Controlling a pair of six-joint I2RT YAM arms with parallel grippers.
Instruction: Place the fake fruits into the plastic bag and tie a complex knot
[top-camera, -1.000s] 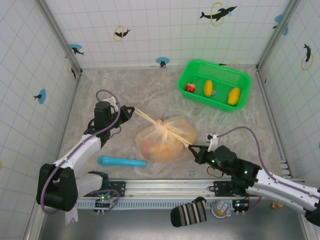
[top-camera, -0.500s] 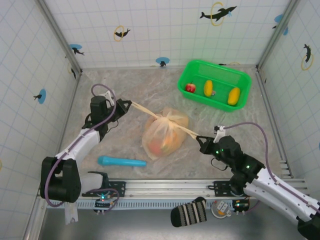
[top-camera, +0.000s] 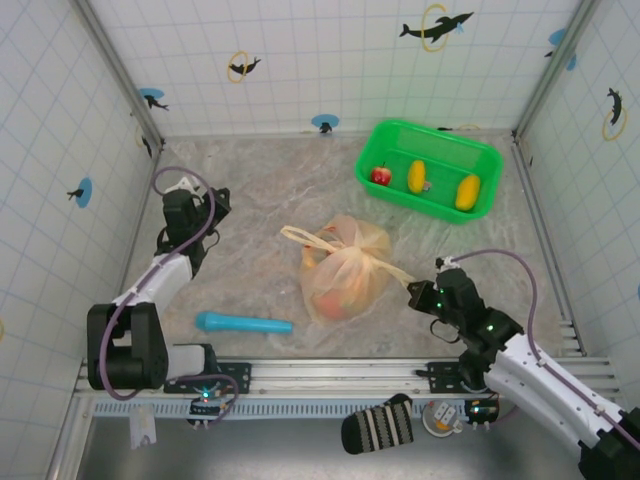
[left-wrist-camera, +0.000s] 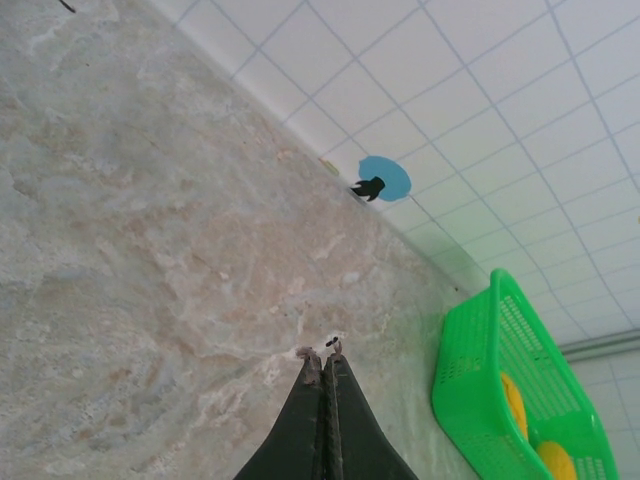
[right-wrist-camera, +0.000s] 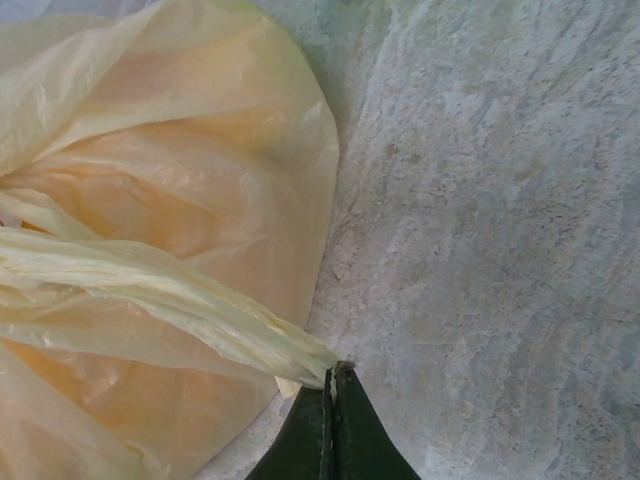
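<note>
Marbled grey-beige counter (top-camera: 250, 190); white gridded walls (top-camera: 320, 60) on three sides, dolphin decals (top-camera: 435, 25) scattered; even light.

A marbled grey-beige table (top-camera: 250, 180) carries everything. A cream-yellow plastic bag (top-camera: 345, 270), tied and bulging, lies near the centre of the frame. A green basket (top-camera: 440, 133) sits at the upper right and a blue tube (top-camera: 243, 323) lies flat at the lower left.

Cream bag (top-camera: 352, 262) tied, fruits (top-camera: 335, 300) inside, ctr.
</note>
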